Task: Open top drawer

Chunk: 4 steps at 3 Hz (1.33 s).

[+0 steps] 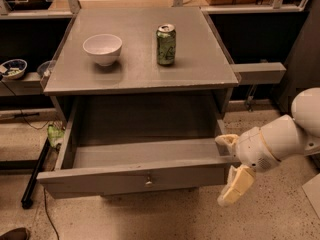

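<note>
The top drawer (135, 176) of the grey cabinet stands pulled far out, its deep box empty, with a small round metal knob (148, 180) at the centre of its flat front. My gripper (231, 164) is at the drawer's front right corner. It is open. One cream finger (227, 140) rests at the top of the drawer's right wall and the other finger (236, 186) hangs below and outside the front. It holds nothing. The white arm reaches in from the right.
On the cabinet top (200, 69) stand a white bowl (102, 48) and a green can (166, 44). A grey shelf arm (260, 73) juts out at the right. A small bowl (13, 68) sits on a low shelf at the left. Cables and a black leg (35, 176) lie on the floor at the left.
</note>
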### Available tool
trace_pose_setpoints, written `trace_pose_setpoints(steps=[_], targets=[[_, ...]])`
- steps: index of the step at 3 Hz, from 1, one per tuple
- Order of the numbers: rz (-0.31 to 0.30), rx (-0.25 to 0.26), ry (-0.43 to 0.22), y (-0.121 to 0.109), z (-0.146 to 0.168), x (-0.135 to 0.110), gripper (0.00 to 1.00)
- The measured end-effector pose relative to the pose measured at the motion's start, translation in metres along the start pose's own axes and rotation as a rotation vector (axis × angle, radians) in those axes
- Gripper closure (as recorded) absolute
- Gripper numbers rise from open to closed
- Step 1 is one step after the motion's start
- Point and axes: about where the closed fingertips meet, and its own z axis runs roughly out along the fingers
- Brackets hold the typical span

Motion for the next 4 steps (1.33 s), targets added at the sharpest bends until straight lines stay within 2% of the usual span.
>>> trace_pose_setpoints(steps=[1,2,3,4], targets=[[0.0,-0.001,0.0,0.0,0.0,0.0,0.0],[0.038,-0.069,-0.006,0.001,0.031,0.014,0.0],[0.038,-0.07,-0.006,0.001,0.031,0.014,0.0],[0.029,-0.133,0.002,0.007,0.05,0.013,0.0]])
